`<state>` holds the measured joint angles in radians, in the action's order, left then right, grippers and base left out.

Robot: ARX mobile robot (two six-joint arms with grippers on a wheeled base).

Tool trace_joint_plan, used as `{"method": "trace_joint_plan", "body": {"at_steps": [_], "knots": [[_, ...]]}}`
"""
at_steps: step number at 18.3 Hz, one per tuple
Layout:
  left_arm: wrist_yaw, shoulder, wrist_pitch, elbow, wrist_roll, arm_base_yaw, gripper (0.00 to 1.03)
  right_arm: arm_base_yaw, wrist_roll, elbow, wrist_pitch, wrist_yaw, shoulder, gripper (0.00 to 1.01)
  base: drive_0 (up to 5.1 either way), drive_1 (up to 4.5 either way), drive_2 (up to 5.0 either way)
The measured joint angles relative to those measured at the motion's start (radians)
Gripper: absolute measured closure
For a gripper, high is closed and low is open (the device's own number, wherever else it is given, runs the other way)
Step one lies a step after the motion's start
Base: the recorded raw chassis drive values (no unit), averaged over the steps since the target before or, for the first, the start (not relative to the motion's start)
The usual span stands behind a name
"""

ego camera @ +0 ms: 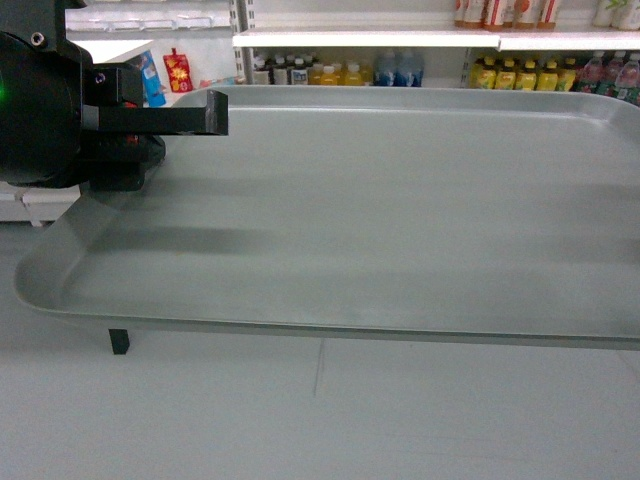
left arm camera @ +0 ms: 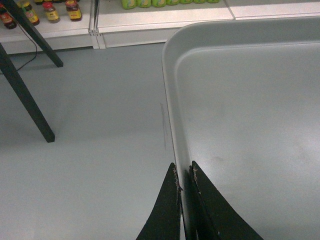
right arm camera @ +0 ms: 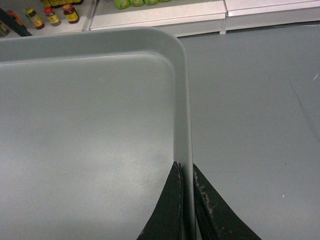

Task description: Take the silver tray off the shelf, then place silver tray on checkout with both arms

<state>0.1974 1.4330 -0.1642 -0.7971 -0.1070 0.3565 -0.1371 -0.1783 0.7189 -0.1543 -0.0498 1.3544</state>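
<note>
Silver tray [ego camera: 400, 220] | left pincer [left arm camera: 184, 175] clamps rim | right pincer [right arm camera: 186, 172] clamps rim

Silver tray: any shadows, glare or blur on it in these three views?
Head view: soft dark shadow bands cross the left part of the silver tray, no hard glare, slightly soft image. Left wrist view: tray evenly lit, the left tool sharp at the rim. Right wrist view: a pale diffuse sheen on the tray floor, right tool in focus.
</note>
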Motion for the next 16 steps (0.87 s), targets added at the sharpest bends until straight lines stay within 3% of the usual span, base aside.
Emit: {"method": "trace_joint_plan", "body": {"at_steps": [11,16], "knots": [[0.003,0.000,-0.007,0.000,0.000,0.003,1.00,0.005,0.003,0.000,-0.003,-0.001,0.001,0.98,0.0,-4.14,4.2],[-0.001,0.002,-0.006,0.000,0.000,0.002,1.00,0.005,0.004,0.000,-0.003,0.002,0.001,0.98,-4.7,2.71,2.7]]}}
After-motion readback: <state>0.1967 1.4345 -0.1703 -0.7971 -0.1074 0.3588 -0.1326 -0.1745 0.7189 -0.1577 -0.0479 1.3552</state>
